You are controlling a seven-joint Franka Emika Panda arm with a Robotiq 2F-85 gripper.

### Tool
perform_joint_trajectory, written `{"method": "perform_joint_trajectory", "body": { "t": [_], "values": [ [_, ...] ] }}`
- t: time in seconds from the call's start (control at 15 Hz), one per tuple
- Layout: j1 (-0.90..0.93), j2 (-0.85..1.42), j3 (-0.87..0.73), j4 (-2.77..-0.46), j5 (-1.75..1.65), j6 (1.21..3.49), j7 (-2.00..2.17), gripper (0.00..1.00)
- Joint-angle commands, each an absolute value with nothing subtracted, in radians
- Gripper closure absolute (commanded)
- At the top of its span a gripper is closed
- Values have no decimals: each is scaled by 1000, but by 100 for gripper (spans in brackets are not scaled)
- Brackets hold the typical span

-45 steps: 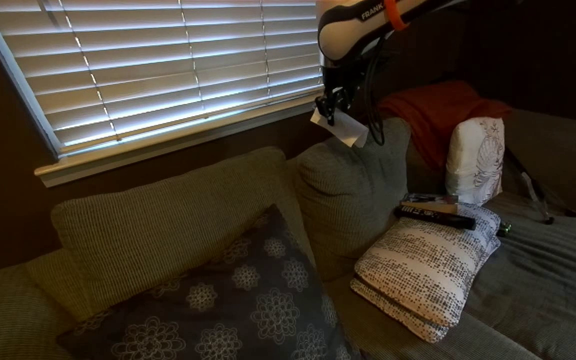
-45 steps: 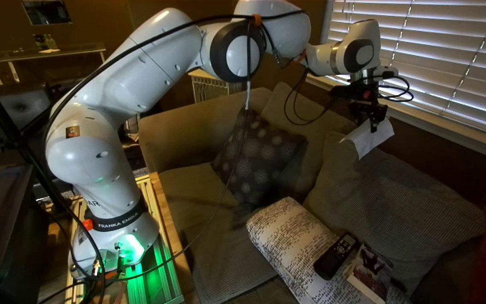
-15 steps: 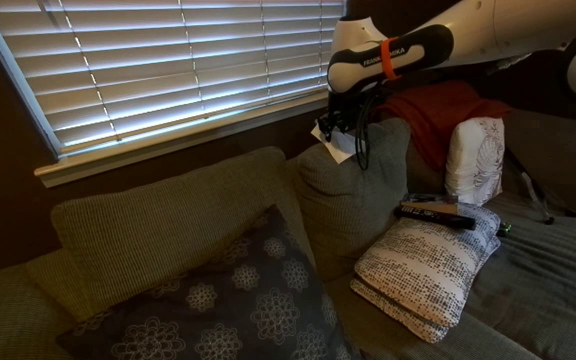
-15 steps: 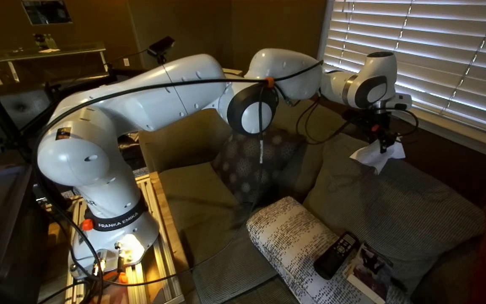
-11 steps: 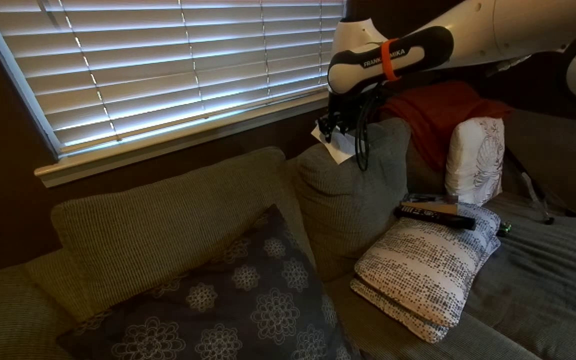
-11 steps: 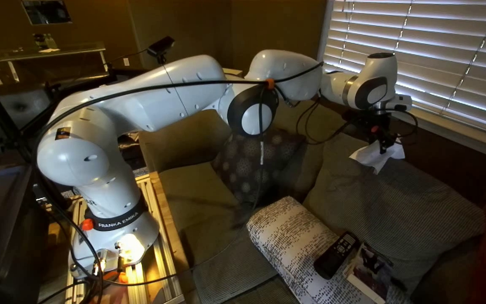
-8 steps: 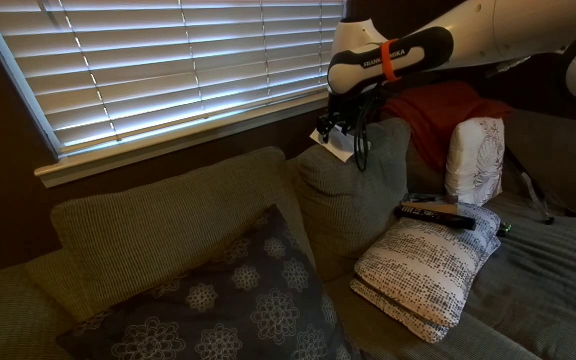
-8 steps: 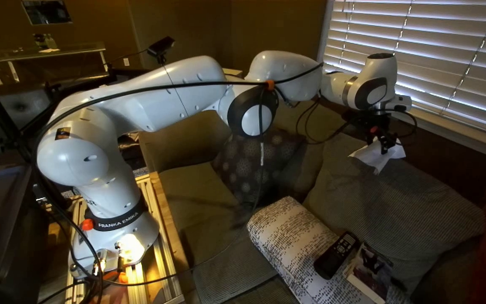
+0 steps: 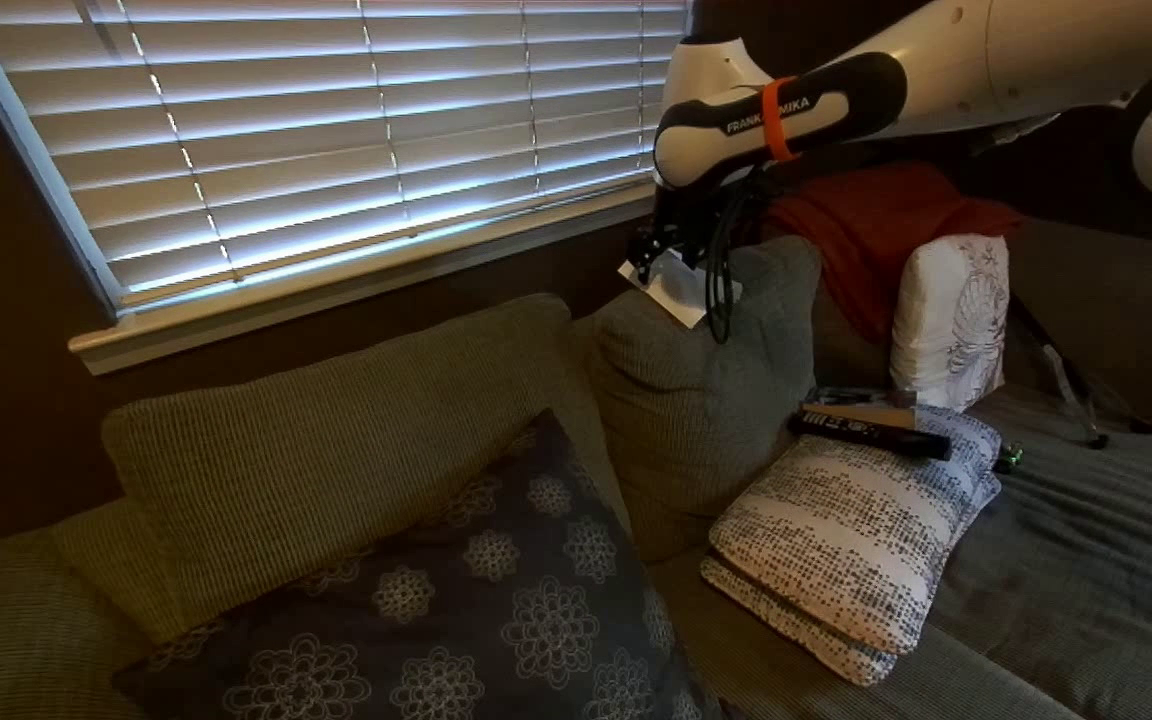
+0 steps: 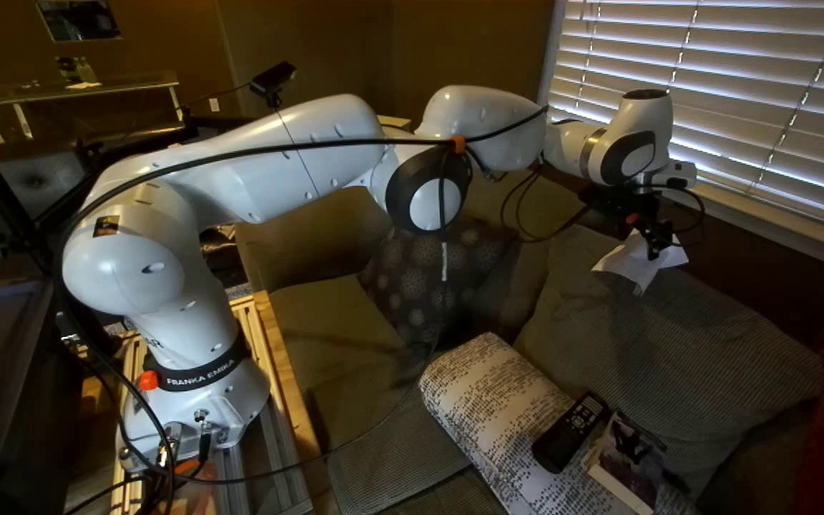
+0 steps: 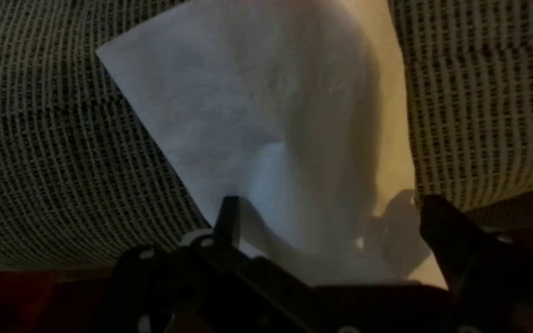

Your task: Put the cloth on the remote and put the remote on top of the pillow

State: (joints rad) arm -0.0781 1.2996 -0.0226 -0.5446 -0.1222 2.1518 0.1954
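The black robot hand (image 11: 331, 203) is standing wide over the thin, pale white cloth (image 11: 266, 92); I cannot tell if they are touching. The cloth is lying across the top edge of a puffy, ribbed, grey-green sofa cushion (image 10: 655, 350). The black, bar-shaped remote (image 10: 568, 436) is resting near one short edge of the white pillow (image 10: 487, 386) with black specks, beside a small flat thing (image 10: 626, 458).

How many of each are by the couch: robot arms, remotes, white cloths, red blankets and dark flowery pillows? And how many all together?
Robot arm: 1
Remote: 1
White cloth: 1
Red blanket: 1
Dark flowery pillow: 1
Total: 5
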Motion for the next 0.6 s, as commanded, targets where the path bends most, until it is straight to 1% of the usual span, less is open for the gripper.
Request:
{"method": "perform_joint_trajectory", "body": {
  "t": [0.0, 0.53],
  "values": [
    [-87, 1329, -7, -493, -102, 2153, 202, 0],
    [-84, 1306, -23, -493, -119, 2169, 210, 0]
  ]
}}
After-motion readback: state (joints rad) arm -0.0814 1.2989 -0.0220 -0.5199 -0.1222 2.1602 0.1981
